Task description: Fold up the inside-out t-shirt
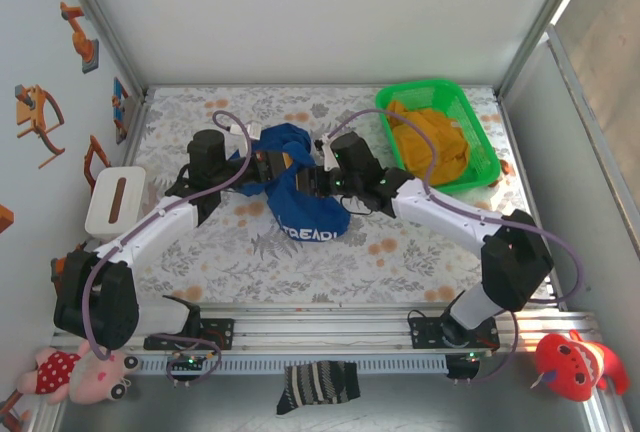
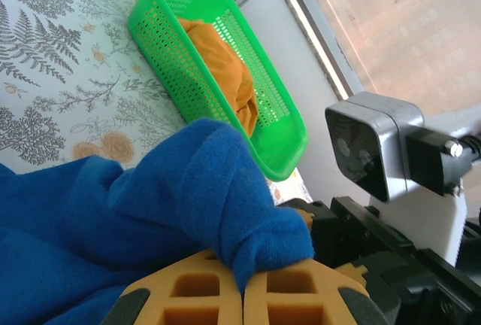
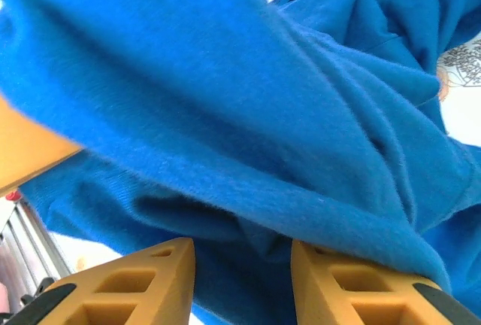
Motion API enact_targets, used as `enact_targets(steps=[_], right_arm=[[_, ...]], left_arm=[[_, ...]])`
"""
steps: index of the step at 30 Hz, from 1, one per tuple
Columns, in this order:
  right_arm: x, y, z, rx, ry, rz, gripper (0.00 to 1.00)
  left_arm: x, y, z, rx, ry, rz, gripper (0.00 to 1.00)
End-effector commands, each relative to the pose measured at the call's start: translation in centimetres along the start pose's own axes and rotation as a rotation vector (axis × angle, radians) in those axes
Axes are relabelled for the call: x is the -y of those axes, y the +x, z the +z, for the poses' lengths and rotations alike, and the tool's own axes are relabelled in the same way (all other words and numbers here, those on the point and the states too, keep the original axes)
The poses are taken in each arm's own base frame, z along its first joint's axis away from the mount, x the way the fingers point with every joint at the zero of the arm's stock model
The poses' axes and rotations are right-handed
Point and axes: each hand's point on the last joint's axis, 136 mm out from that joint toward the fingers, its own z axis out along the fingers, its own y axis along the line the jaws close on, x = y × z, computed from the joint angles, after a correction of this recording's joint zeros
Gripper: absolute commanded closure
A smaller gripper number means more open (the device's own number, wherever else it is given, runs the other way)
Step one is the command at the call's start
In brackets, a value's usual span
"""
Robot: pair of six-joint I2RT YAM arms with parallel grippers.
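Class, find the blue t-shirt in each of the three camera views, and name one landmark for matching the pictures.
Top external: blue t-shirt bunched mid-table, white lettering at its near edge.
Left wrist: t-shirt lower left, a fold pinched in the shut left gripper.
Right wrist: t-shirt top and centre, sagging between the parted fingers of the right gripper.
Landmark: green basket, right rear in the top view, upper middle in the left wrist view.

royal-blue t-shirt (image 1: 305,207), green basket (image 1: 415,88), fern-print table (image 1: 400,252)

White print (image 1: 306,236) on blue t-shirt (image 1: 290,197): approx. "TREAD…", rest illegible.
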Motion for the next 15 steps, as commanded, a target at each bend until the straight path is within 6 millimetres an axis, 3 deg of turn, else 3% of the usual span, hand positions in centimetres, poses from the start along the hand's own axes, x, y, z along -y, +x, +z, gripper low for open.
enact_targets(steps=[1,9,15], right_arm=[[0.0,-2.6,-0.3,0.075,0.001,0.014,0.6],[-0.1,-3.8,0.1,0.097,-0.049,0.06,0.56],[-0.7,-3.5,1.4,0.059,-0.095,0.076,0.63]], left_arm=[[2.1,-1.0,-0.8,0.017,0.047,0.047,1.0],[2.4,-0.9,-1.1,0.016,0.053,0.049,1.0],[2.5,-1.0,-1.1,0.018,0.052,0.05,1.0]])
